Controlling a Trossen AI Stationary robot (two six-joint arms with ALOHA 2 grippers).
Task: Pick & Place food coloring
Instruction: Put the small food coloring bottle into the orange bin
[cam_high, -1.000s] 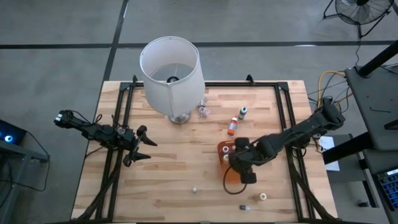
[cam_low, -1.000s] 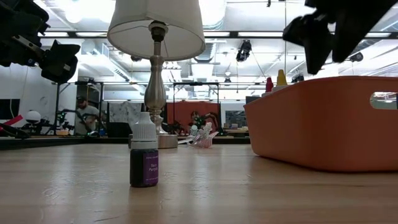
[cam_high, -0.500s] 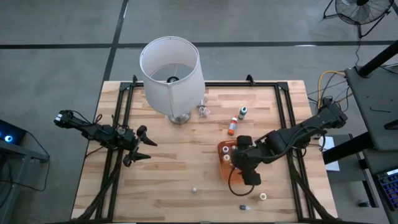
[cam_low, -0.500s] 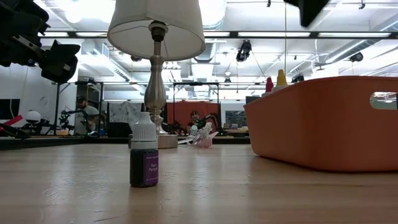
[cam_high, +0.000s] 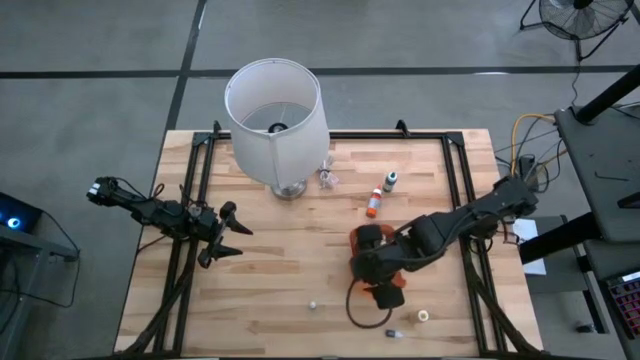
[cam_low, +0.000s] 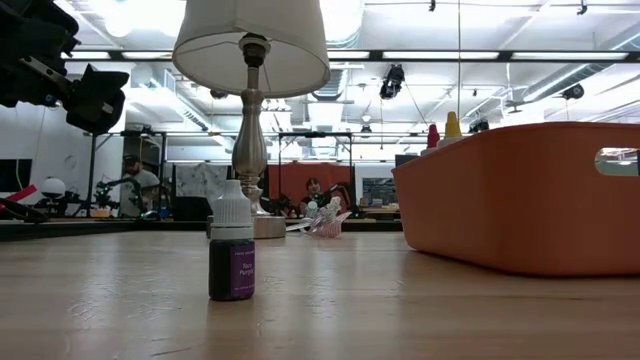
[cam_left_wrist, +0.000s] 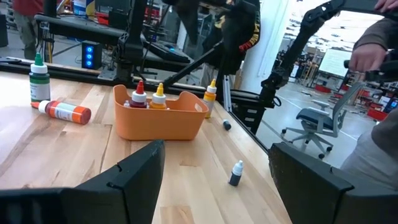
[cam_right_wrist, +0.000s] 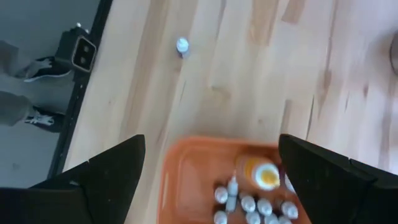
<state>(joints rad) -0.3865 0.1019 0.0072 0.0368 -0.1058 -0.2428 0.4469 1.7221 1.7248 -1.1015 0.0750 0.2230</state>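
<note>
The food coloring bottles are tiny. Several stand in the orange tray, among them a red-capped one and a yellow-capped one. Outside the tray, a green-capped bottle stands upright and an orange one lies on its side. A purple bottle stands on its base. My right gripper hovers open above the tray, holding nothing. My left gripper waits open over the table's left part.
A lamp with a big white shade stands at the far edge. Loose small bottles sit near the near edge. A small pink clutter lies by the lamp's foot. Bare wood lies between the arms.
My right gripper has risen above the tray, leaving the low view's picture through its top, and has shifted a little toward the table's left. The tray and the bottles on the table have stayed where they were.
</note>
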